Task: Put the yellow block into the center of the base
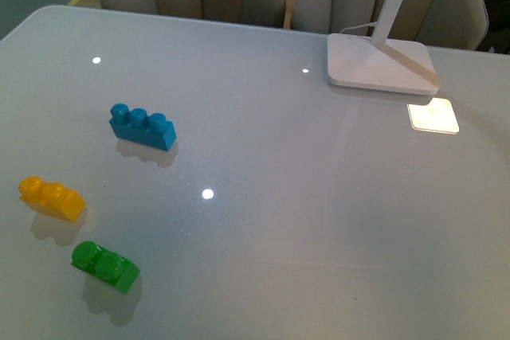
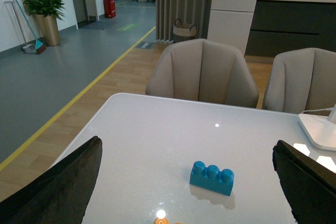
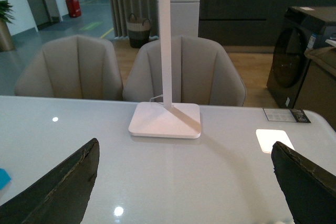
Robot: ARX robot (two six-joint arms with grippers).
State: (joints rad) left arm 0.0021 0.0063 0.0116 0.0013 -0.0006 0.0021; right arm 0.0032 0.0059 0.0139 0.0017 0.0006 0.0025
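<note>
The yellow block lies on the white table near its left edge, between the blue brick and the green brick. Only its orange top shows at the lower edge of the left wrist view. Only the tips of the white base's studs show at the lower edge of the right wrist view. Neither arm shows in the front view. My left gripper is open and empty above the table, with the blue brick in front of its jaws. My right gripper is open and empty, facing the lamp foot.
A blue three-stud brick and a green two-stud brick lie on the left. A white lamp foot stands at the back right, beside a bright light patch. Chairs stand behind the table.
</note>
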